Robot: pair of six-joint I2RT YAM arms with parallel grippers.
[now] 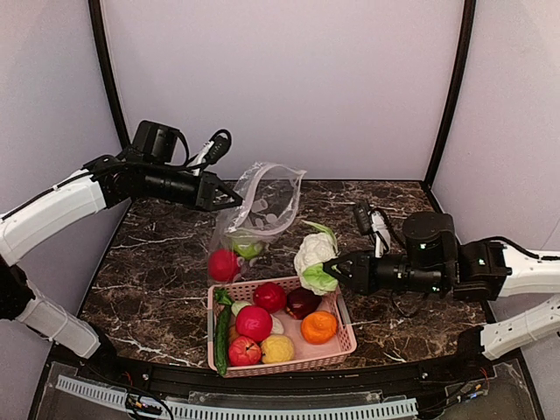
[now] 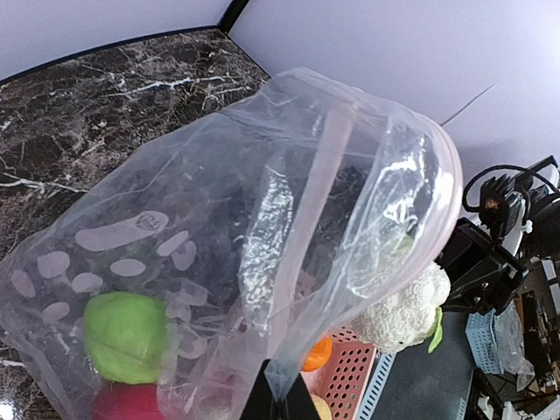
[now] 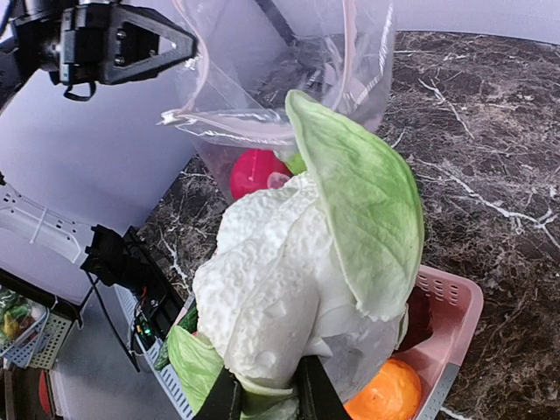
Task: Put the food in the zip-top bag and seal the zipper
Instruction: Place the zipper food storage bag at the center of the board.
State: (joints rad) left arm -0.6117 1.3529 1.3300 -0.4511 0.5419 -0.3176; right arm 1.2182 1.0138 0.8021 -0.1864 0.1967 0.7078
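Two grips: left fingers (image 1: 226, 198) pinch the clear bag (image 1: 267, 206), right fingers (image 1: 339, 265) clamp pale cauliflower (image 1: 313, 254).

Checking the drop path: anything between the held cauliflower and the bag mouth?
No. Top view shows only bare table between the cauliflower in the right gripper and the zip-top bag, held up by the left gripper.

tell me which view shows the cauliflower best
Right wrist: the cauliflower fills the frame, pale bumpy body and green leaf sharp. Top external shows it small, by the basket. Left wrist shows only part, behind the bag.
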